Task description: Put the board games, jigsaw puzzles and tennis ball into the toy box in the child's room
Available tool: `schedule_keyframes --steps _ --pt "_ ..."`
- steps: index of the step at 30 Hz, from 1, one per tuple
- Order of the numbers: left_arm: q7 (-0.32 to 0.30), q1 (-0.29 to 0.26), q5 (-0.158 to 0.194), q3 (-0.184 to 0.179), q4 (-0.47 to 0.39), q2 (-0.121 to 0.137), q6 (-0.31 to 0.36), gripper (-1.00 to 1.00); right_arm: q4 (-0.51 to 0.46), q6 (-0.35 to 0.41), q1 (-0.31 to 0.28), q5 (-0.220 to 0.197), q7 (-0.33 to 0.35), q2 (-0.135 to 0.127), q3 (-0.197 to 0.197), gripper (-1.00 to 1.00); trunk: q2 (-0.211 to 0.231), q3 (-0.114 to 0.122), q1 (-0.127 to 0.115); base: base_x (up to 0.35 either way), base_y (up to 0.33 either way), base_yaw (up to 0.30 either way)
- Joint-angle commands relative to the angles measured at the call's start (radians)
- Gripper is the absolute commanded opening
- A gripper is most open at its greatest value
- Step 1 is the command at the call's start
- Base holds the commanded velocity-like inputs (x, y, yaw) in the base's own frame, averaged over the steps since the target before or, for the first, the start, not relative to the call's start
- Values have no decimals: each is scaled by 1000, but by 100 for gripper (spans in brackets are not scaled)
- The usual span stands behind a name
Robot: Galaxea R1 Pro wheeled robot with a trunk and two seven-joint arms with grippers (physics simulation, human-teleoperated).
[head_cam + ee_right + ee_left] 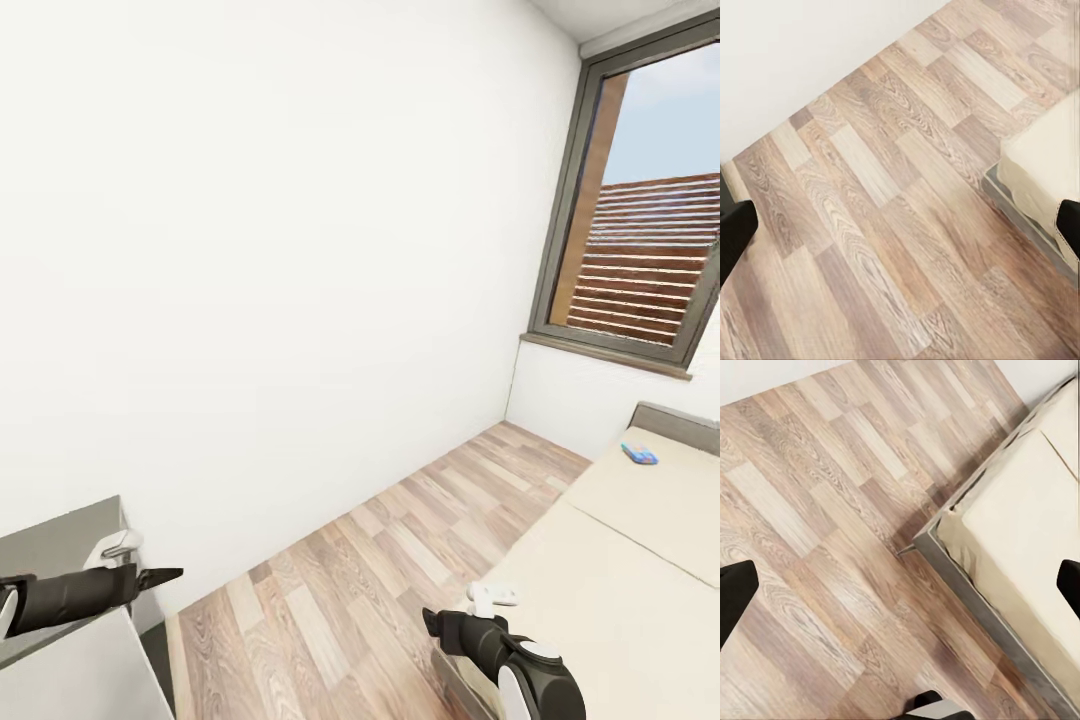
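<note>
A mostly blue board game (640, 454) is lying flat on the beige bed (640, 540) near the low grey headboard (678, 425), well away from both arms, while the right gripper is at the mattress's near corner. The left gripper (165, 575) is hanging over a corner of the grey bench (50, 545), near the white wall (280, 250). Both wrist views are looking down on wood-plank floor (817, 510) and the bed's grey frame, with dark fingers (735, 596) standing at opposite edges of each picture, so both pairs appear to be spread apart and holding nothing. Beyond, a grey-framed window (640, 210) is showing brown slats and sky. Likely risk: the fingers may catch the bed frame if the right arm arrives low. No lettering on the game's cover is readable.
</note>
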Motion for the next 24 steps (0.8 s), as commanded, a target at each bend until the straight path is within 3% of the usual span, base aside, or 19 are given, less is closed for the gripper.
schedule_keyframes --steps 1,10,24 --pt "-4 0 -1 1 0 0 8 100 0 4 0 -8 -3 0 0 100 -1 0 1 164 36 -232" --pt "-4 0 -1 1 0 0 8 100 0 5 0 -7 -3 0 0 100 -1 7 1 131 14 -212" --pt "-4 0 -1 1 0 0 8 100 -1 5 0 -7 -3 0 0 100 -1 8 1 103 1 -30"
